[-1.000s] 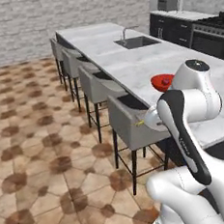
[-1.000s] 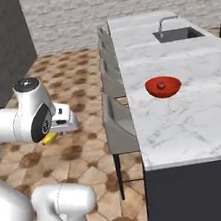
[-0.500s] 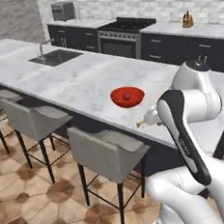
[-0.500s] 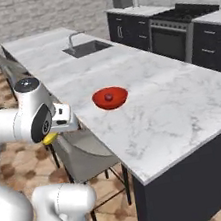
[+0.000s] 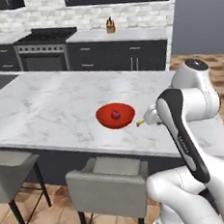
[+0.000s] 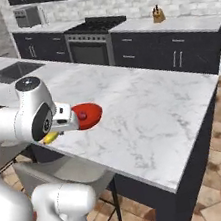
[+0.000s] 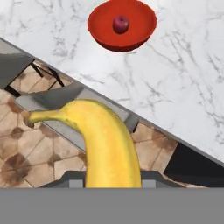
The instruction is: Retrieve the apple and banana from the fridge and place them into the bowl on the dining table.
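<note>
My gripper (image 5: 150, 118) is shut on the banana (image 7: 107, 144), a yellow curved fruit that sticks out past the fingers. Its tip (image 5: 140, 123) shows beside my forearm, and its body (image 6: 50, 138) hangs over the near edge of the dining table (image 5: 50, 110). The red bowl (image 5: 104, 115) sits on the white marble a short way ahead of the hand, also seen as the bowl (image 7: 100, 22) and the bowl (image 6: 93, 112). The dark red apple (image 7: 121, 24) lies inside it. The fridge is out of view.
Grey stools (image 5: 108, 182) stand tucked under the table's near edge below my hand. Behind the table run dark cabinets (image 5: 123, 57) with a stove (image 5: 44, 47) and a knife block (image 5: 109, 25). A sink (image 6: 12, 71) is set in the table's far left.
The base has swung round the table, so the whole scene has shifted. The bowl now lies straight ahead of the hand. The banana stays held.
</note>
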You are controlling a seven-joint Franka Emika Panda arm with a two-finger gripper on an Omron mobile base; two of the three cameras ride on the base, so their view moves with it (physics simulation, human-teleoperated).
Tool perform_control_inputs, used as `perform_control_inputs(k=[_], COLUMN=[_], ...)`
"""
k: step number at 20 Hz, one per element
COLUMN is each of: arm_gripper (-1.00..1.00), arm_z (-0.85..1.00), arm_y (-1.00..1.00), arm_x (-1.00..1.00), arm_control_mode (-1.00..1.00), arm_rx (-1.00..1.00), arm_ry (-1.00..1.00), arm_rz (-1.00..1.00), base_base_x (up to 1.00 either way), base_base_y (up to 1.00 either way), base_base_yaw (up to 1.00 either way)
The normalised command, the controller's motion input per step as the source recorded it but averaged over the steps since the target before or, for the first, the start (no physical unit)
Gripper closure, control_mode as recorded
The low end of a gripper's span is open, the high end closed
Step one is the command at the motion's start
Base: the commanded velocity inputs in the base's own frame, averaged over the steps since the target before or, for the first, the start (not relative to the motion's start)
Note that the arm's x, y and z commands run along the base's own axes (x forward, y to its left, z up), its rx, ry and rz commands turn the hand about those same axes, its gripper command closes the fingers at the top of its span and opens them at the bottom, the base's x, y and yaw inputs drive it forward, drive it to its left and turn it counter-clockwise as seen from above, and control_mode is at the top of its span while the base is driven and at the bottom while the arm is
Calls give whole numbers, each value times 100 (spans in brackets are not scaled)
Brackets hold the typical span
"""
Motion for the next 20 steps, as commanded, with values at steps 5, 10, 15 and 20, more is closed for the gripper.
perform_control_inputs(k=[5, 10, 15, 20], arm_gripper=[100, 100, 100, 100], arm_z=[0, 0, 0, -11], arm_y=[0, 0, 0, 34], arm_x=[0, 0, 0, 18], arm_control_mode=[100, 100, 100, -100], arm_rx=[0, 0, 0, 0], arm_ry=[0, 0, 0, -5], arm_rz=[0, 0, 0, 5], base_base_x=[37, 29, 20, 1], base_base_y=[95, 61, 4, 11], base_base_yaw=[-69, -45, -5, 0])
